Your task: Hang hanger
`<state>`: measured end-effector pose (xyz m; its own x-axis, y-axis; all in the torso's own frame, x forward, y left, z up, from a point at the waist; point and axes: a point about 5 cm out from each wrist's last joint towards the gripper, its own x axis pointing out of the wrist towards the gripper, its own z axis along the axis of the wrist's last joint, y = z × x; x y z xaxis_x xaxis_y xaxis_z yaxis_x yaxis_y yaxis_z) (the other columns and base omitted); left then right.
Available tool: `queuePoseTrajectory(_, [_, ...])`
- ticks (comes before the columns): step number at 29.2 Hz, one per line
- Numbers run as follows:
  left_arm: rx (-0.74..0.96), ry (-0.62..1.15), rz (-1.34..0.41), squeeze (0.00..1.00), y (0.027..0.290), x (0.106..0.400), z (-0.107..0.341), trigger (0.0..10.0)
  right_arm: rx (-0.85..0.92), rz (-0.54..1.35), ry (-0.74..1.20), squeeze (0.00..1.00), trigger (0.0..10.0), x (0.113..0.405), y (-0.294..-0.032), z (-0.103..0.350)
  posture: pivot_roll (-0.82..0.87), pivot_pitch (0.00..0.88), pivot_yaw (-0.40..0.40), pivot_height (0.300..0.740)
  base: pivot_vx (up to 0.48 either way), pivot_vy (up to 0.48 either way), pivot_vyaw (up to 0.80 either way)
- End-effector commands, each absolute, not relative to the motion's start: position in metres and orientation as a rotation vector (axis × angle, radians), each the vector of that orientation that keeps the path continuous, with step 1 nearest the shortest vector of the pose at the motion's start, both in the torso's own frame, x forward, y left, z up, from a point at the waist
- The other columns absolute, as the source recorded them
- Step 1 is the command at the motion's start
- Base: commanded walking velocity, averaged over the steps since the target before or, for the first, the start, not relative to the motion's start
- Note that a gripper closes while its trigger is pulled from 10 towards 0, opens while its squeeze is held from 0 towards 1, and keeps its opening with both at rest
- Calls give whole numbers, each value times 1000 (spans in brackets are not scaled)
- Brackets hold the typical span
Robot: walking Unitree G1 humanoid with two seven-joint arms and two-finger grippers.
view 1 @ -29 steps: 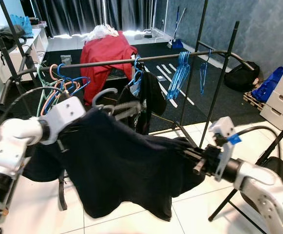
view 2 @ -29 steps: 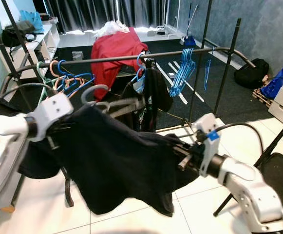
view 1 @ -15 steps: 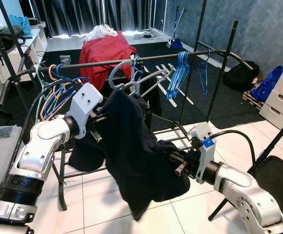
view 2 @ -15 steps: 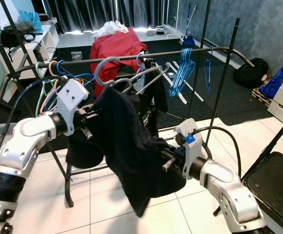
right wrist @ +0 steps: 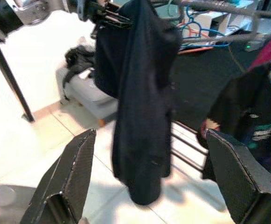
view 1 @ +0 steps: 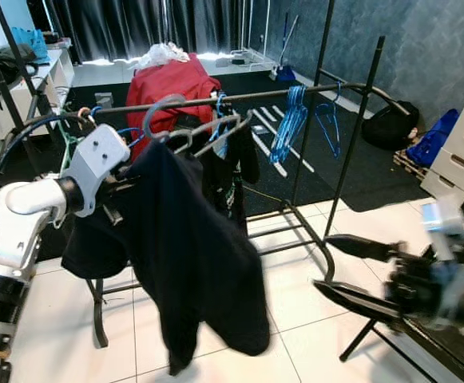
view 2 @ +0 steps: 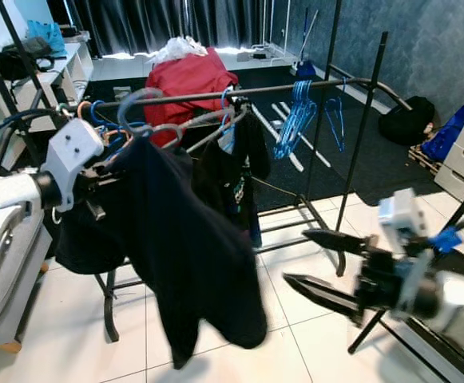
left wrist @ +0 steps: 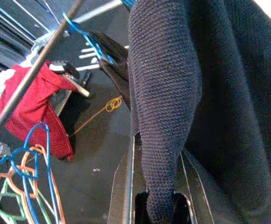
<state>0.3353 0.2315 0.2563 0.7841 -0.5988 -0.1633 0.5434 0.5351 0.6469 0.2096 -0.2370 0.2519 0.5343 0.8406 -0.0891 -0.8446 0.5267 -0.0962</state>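
A grey hanger (view 1: 208, 132) carries a black garment (view 1: 192, 255) that hangs straight down toward the floor. Its hook (view 1: 158, 108) sits level with the dark clothes rail (view 1: 255, 96); I cannot tell whether it rests on it. My left gripper (view 1: 126, 190) is shut on the hanger's shoulder through the cloth; in the left wrist view its fingers (left wrist: 142, 207) pinch the dark fabric. To the right, my right gripper (view 1: 322, 263) is blurred, open and clear of the garment, which appears between its fingers (right wrist: 70, 177) in the right wrist view.
On the rail hang a black T-shirt (view 1: 230, 171), blue hangers (view 1: 291, 124) and coloured hangers (view 1: 76, 132) at its left end. Red cloth (view 1: 172, 84) lies behind. A black folding chair (view 2: 463, 231), white drawers (view 1: 463, 152) and a black bag (view 1: 391, 124) stand on the right.
My right gripper has let go of the garment's lower end and pulled back to the right. The garment now hangs loose, and my left gripper has raised the hanger a little.
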Motion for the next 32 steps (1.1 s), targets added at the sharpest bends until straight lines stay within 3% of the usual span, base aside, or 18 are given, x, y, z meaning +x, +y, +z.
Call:
queuePoseTrajectory(1, [830, -96, -788, 0, 226, 328, 265, 10000, -220, 890, -33, 1000, 10000, 219, -247, 268, -128, 0, 27, 740, 0, 0, 0])
queuePoseTrajectory(2, [830, -96, -788, 0, 226, 328, 265, 10000, -220, 890, -33, 1000, 10000, 219, -247, 268, -128, 0, 27, 740, 0, 0, 0])
queuePoseTrajectory(4, [868, -74, -963, 0, 217, 313, 261, 10000, -334, 792, -54, 1000, 10000, 228, -257, 279, -126, 0, 26, 740, 0, 0, 0])
queuePoseTrajectory(7, [868, -74, -963, 0, 217, 313, 261, 10000, -334, 792, -54, 1000, 10000, 228, -257, 279, -126, 0, 26, 740, 0, 0, 0])
queuePoseTrajectory(8, [879, -61, -1054, 0, 213, 305, 259, 10000, -369, 805, -31, 631, 10000, 227, -258, 280, -126, 0, 26, 740, 0, 0, 0])
queuePoseTrajectory(11, [879, -61, -1054, 0, 213, 305, 259, 10000, -369, 805, -31, 631, 10000, 227, -258, 280, -126, 0, 26, 740, 0, 0, 0])
queuePoseTrajectory(12, [900, -38, -1180, 0, 204, 294, 254, 10000, -409, 881, 31, 0, 10000, 224, -252, 276, -120, 0, 22, 740, 0, 0, 0])
queuePoseTrajectory(17, [911, -51, -1358, 0, 181, 279, 250, 10000, -479, 1012, 152, 0, 10000, 226, -239, 263, -115, 0, 11, 740, 0, 0, 0])
queuePoseTrajectory(24, [908, -95, -1431, 0, 164, 274, 249, 10000, -492, 1087, 186, 0, 10000, 230, -229, 255, -118, 0, 11, 740, 0, 0, 0])
queuePoseTrajectory(29, [905, -122, -1477, 0, 154, 271, 250, 10000, -405, 1180, 134, 0, 10000, 231, -213, 254, -117, 0, 14, 740, 0, 0, 0])
queuePoseTrajectory(32, [902, -138, -1501, 0, 147, 270, 252, 10000, -256, 1285, -2, 0, 10000, 230, -190, 263, -107, 0, 21, 740, 0, 0, 0])
